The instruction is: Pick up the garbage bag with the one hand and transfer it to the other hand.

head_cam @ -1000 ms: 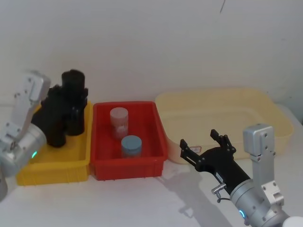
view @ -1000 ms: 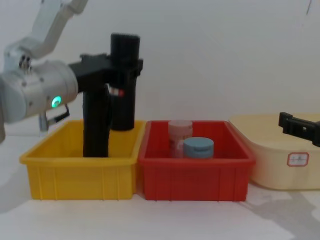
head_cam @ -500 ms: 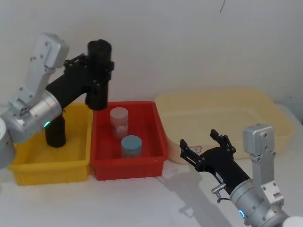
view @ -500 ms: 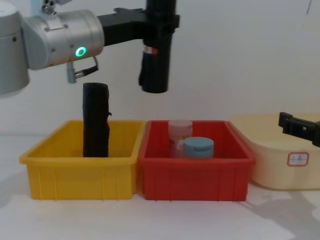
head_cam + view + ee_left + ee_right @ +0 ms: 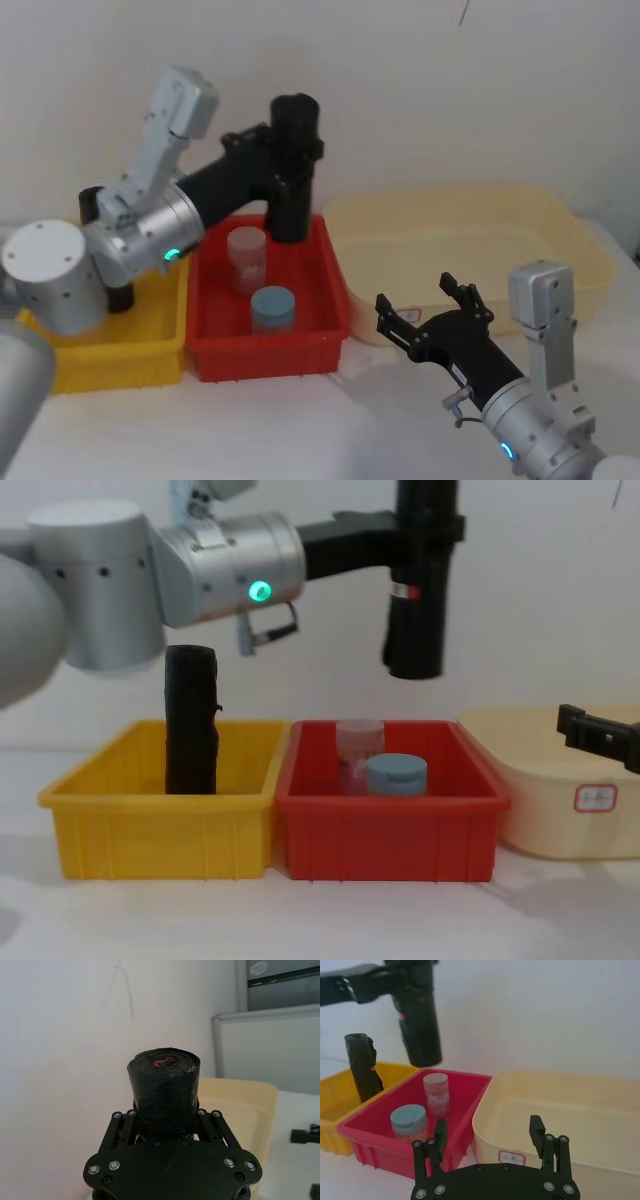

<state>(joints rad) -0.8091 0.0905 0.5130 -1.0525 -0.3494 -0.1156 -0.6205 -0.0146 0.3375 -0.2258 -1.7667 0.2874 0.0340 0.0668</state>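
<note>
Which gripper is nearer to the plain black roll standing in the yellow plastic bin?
Left. The left gripper, clamping the labelled garbage bag, hangs over the red bin next to the plain black roll. The right gripper is open beyond that bin, before the cream tub.

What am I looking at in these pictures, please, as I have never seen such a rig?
This is a two-armed robot. The head and chest cameras look across a white table; each wrist carries its own camera. The left end effector grips a black garbage bag roll in the air above the red bin, which holds a pale pink jar and a blue-lidded jar. Another black roll stands in the yellow bin. A cream tub sits on the right. The right end effector hangs open in front of it.
</note>
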